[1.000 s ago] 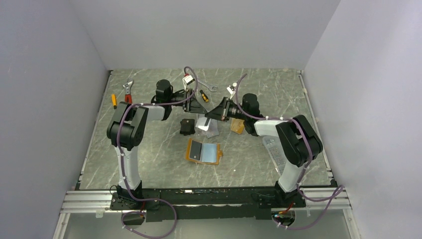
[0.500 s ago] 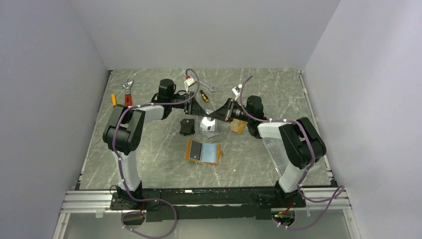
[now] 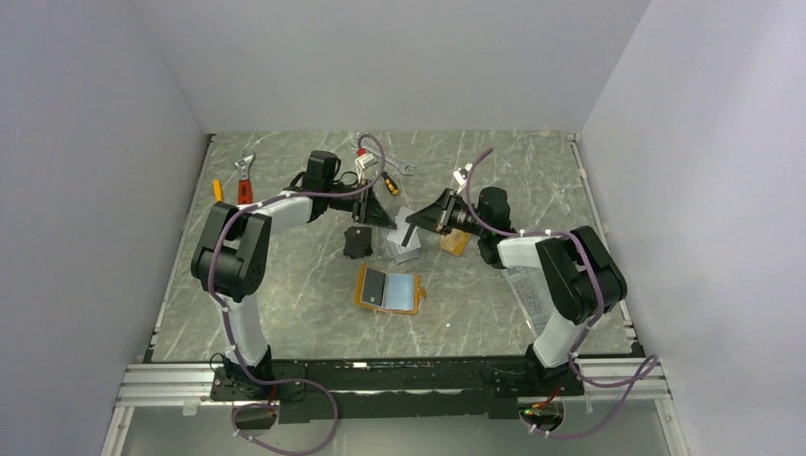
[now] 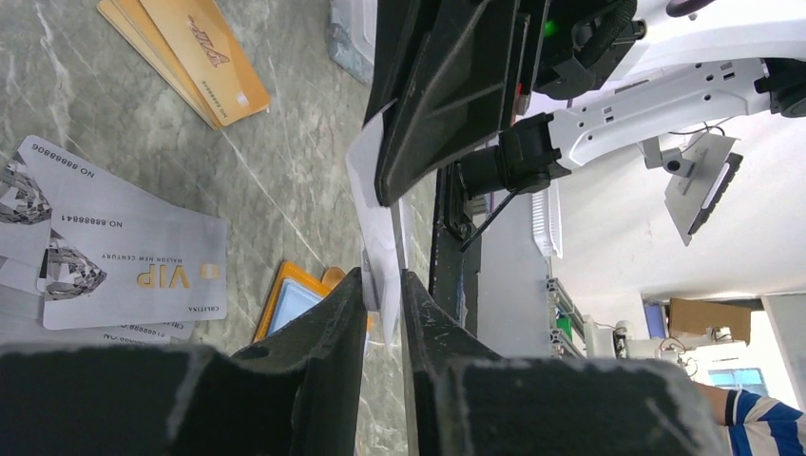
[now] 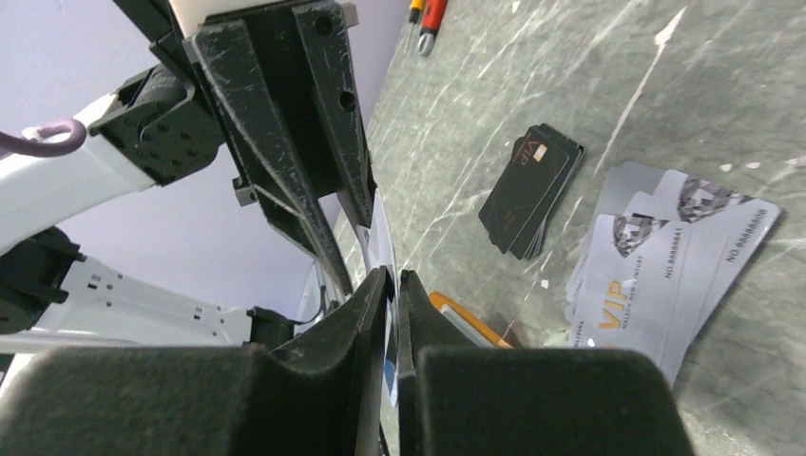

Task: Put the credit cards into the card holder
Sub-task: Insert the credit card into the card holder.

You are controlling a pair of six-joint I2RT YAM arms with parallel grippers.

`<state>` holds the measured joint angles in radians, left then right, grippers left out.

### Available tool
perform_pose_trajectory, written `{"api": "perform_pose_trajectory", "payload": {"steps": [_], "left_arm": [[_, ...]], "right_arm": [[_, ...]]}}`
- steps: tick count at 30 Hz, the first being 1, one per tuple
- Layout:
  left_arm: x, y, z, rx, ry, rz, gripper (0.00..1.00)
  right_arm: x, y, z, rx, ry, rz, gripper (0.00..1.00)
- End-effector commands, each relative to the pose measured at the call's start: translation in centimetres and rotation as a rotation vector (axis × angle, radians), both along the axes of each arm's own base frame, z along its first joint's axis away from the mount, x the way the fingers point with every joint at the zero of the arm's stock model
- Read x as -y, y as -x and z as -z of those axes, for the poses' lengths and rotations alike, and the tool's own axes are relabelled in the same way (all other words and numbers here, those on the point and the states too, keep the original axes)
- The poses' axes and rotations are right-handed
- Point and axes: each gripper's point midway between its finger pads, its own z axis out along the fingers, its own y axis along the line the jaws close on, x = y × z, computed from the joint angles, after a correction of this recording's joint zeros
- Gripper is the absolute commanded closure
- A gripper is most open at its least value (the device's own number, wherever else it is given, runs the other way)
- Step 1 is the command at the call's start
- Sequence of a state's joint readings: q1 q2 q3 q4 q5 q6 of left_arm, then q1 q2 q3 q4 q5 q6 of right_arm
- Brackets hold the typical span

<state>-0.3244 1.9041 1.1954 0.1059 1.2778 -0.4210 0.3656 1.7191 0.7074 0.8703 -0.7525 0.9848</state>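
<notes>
Both grippers meet above the table and pinch one silver-grey credit card [image 3: 407, 224] between them. My left gripper [image 3: 390, 218] has the card [image 4: 378, 247] between its fingers [image 4: 383, 280]. My right gripper [image 3: 412, 226] is shut on the same card [image 5: 380, 228], seen edge on at its tips [image 5: 392, 275]. The orange card holder [image 3: 388, 290] lies open below, dark and clear pockets up; it also shows in the left wrist view [image 4: 295, 294] and the right wrist view [image 5: 456, 318]. Silver cards [image 3: 401, 249] lie fanned on the table, orange-tan cards [image 3: 453, 241] to their right.
A stack of black cards [image 3: 355, 242] lies left of the silver pile. Hand tools lie at the back left: a wrench [image 3: 245, 167], an orange screwdriver [image 3: 218, 193] and a spanner [image 3: 404, 169]. A clear plastic bag [image 3: 521, 280] lies by the right arm.
Both grippers have stayed at about the same height and shifted a little right, carrying one silver card between them. The holder and the piles have not moved.
</notes>
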Motion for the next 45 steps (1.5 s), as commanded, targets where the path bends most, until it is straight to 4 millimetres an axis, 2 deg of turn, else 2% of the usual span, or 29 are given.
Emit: {"api": "perform_pose_trajectory", "payload": {"steps": [1, 5, 12, 19, 24, 27, 29, 31, 34, 37, 40, 45], "left_arm": [[-0.2, 1.1, -2.9, 0.076, 0.060, 0.062, 0.74], [0.0, 1.9, -2.4, 0.068, 0.051, 0.073, 0.67], [-0.3, 1.9, -0.8, 0.058, -0.002, 0.065, 0.66], [-0.6, -1.7, 2.8, 0.081, -0.105, -0.031, 0.67], [-1.9, -2.4, 2.2, 0.132, -0.144, -0.034, 0.65], [-2.6, -2.0, 2.3, 0.182, -0.204, -0.012, 0.58], [-2.7, -0.8, 2.2, 0.174, -0.207, 0.001, 0.51], [-2.5, 0.5, 2.0, 0.180, -0.200, 0.008, 0.48], [-2.0, 2.7, 1.6, 0.191, -0.189, 0.044, 0.48], [-1.9, 5.0, 2.5, 0.220, -0.239, 0.102, 0.50], [-3.0, 5.9, 4.3, 0.238, -0.351, 0.100, 0.53], [-5.7, 6.5, 4.5, 0.226, -0.429, 0.022, 0.52]], "right_arm": [[2.1, -2.1, 0.2, 0.023, 0.015, 0.131, 0.91], [2.1, -2.5, -0.2, 0.029, -0.001, 0.144, 0.94], [2.1, -2.6, -0.5, 0.038, 0.000, 0.151, 0.97], [2.0, -2.6, 0.1, 0.024, -0.005, 0.144, 0.99], [2.5, -2.2, 0.9, 0.021, 0.063, 0.148, 1.00], [2.6, -1.6, 1.6, 0.010, 0.085, 0.127, 1.00], [2.5, -0.9, 1.8, 0.006, 0.093, 0.108, 1.00], [2.4, 0.0, 1.9, 0.001, 0.093, 0.082, 1.00], [1.8, 2.0, 2.8, -0.043, 0.118, 0.029, 1.00], [1.5, 4.6, 4.3, -0.080, 0.182, 0.002, 1.00], [1.8, 7.5, 6.0, -0.129, 0.219, -0.006, 1.00], [2.6, 10.0, 7.2, -0.156, 0.241, 0.016, 1.00]]}}
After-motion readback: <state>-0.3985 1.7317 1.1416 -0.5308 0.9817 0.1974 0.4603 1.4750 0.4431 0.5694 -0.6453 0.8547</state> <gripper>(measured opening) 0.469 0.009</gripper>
